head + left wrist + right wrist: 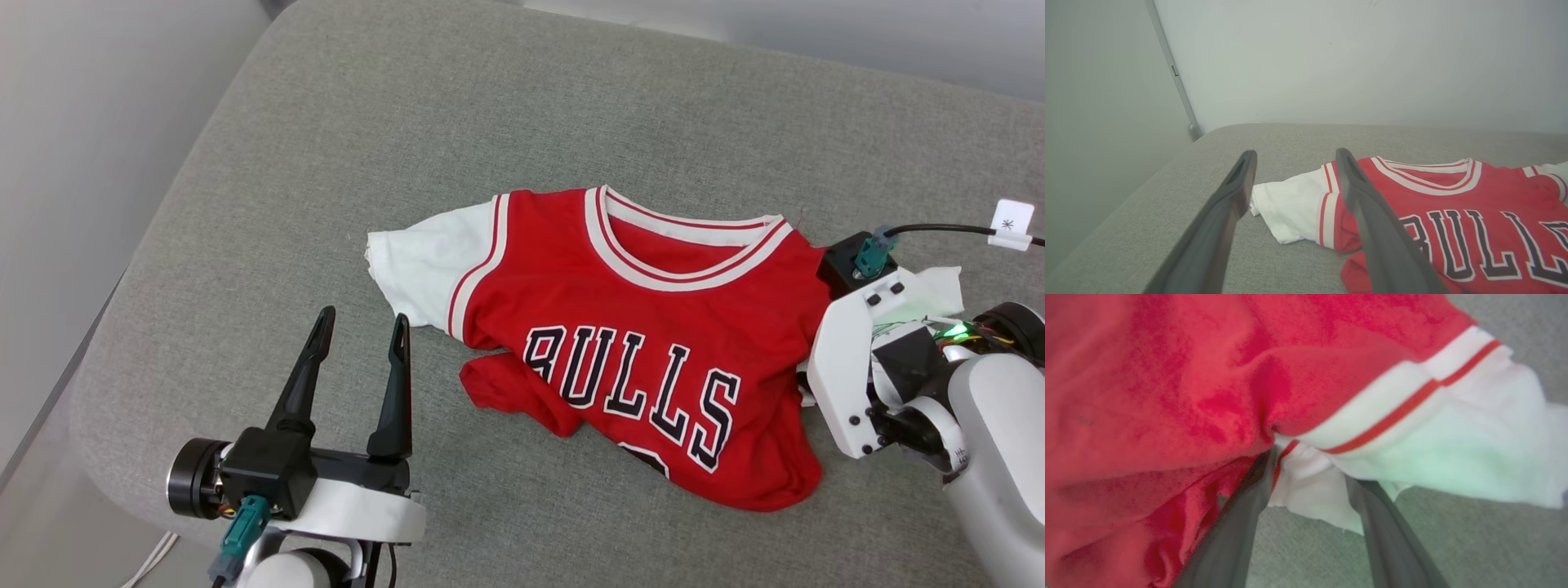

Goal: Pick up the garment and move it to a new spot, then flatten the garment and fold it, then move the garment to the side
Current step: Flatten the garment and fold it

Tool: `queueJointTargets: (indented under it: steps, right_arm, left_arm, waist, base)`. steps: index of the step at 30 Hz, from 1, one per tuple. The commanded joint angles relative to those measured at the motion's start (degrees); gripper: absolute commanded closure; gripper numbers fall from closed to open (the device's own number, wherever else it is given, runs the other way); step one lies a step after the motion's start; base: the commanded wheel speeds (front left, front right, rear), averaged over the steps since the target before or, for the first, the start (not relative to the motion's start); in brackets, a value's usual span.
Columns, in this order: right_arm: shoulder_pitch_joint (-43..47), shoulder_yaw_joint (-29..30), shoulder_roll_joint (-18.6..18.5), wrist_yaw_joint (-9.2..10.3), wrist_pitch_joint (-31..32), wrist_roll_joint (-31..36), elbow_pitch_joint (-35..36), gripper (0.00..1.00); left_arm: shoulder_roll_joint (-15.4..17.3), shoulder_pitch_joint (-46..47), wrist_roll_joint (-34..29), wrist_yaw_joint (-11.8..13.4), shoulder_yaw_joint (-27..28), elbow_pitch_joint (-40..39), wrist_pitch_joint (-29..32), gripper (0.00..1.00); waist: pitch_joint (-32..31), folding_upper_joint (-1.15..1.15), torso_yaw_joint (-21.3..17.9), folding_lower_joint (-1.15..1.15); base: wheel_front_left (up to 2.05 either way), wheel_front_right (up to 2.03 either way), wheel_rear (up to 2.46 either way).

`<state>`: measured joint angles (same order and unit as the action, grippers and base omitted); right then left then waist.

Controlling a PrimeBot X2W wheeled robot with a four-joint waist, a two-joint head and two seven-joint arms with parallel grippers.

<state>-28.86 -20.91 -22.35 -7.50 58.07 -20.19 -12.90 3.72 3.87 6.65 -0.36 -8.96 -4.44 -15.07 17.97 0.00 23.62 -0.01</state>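
Observation:
The garment (629, 327) is a red jersey lying front up on the grey cushion, with "BULLS" showing and its lower hem bunched. Its left white sleeve (424, 269) is spread out. My left gripper (363, 322) stands open just left of the jersey with nothing between its fingers; in the left wrist view the left gripper (1294, 157) points at that sleeve (1290, 208). My right gripper (1308, 465) is at the jersey's right armhole. Its fingers stand apart with the right white sleeve (1453, 449) draped between and over them, hiding the tips. The red cloth puckers there.
The grey cushion (408, 122) spreads wide behind and left of the jersey, and its rounded edge drops off at the left. A pale wall (1331, 61) rises behind it. A black cable with a white tag (1011, 222) runs off to the right of my right wrist (849, 367).

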Motion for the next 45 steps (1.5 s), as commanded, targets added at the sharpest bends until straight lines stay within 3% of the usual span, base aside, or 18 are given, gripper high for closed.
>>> queueJointTargets:
  steps: [1, 11, 20, 26, 30, 31, 32, 33, 45]
  right_arm:
    - [4.3, -1.9, -1.4, 0.04, 1.5, -0.4, -3.6, 1.00]
    - [3.7, 1.7, -6.4, 0.06, -2.0, 0.6, -0.2, 1.00]
    - [7.6, 10.4, -12.9, 0.05, -2.5, 1.1, 1.9, 1.00]
    - [13.4, 17.3, -13.9, 0.05, -3.5, 2.5, 0.5, 1.00]
    - [16.5, 20.0, -11.1, 0.03, -5.9, 2.9, -0.7, 1.00]
    - [16.8, 20.7, -10.2, 0.03, -7.2, 3.2, -0.8, 0.94]
    - [16.9, 21.1, -9.2, 0.03, -8.6, 3.4, -0.8, 0.24]
    - [16.9, 21.6, -8.3, 0.03, -10.0, 3.7, -0.8, 0.00]
    - [15.0, 25.6, 0.6, 0.03, -30.5, 2.6, 6.1, 0.00]
  left_arm:
    - [-0.2, -0.2, -0.3, -0.1, 0.5, 0.0, -0.1, 0.00]
    - [-0.4, -0.6, -1.4, -1.5, 2.1, 1.4, -0.1, 0.00]
    - [-0.1, -0.8, -2.5, -2.7, 3.8, 1.7, -0.1, 0.00]
    - [0.0, -1.2, -3.0, -3.3, 4.2, 1.9, -0.1, 0.00]
    - [0.2, -1.1, -3.1, -3.6, 4.6, 2.1, -0.1, 0.00]
    - [0.2, -1.0, -3.2, -3.6, 4.7, 2.2, -0.1, 0.00]
    - [0.3, -0.9, -3.3, -3.7, 4.8, 2.2, -0.1, 0.00]
    - [0.3, -0.8, -3.3, -3.7, 4.8, 2.2, -0.1, 0.00]
    - [1.0, -0.6, -0.7, -5.1, 7.6, 1.3, -0.1, 0.00]
  waist:
    - [0.0, 0.00, -0.3, 0.01]
    - [-2.3, 0.00, -4.1, 0.01]
    - [-4.1, 0.00, -8.9, 0.01]
    - [-4.6, 0.00, -10.8, 0.01]
    - [-4.7, 0.00, -11.9, 0.01]
    - [-4.9, 0.00, -12.2, 0.01]
    - [-5.0, 0.00, -12.5, 0.01]
    - [-5.2, 0.00, -12.8, 0.01]
    - [-9.2, 0.00, -18.3, 0.01]
  base:
    - [0.00, 0.00, 0.00]
    - [0.00, 0.00, 0.00]
    - [0.00, 0.00, 0.00]
    - [0.00, 0.00, 0.00]
    - [0.00, 0.00, 0.00]
    - [0.00, 0.00, 0.00]
    - [0.00, 0.00, 0.00]
    - [0.00, 0.00, 0.00]
    - [0.00, 0.00, 0.00]
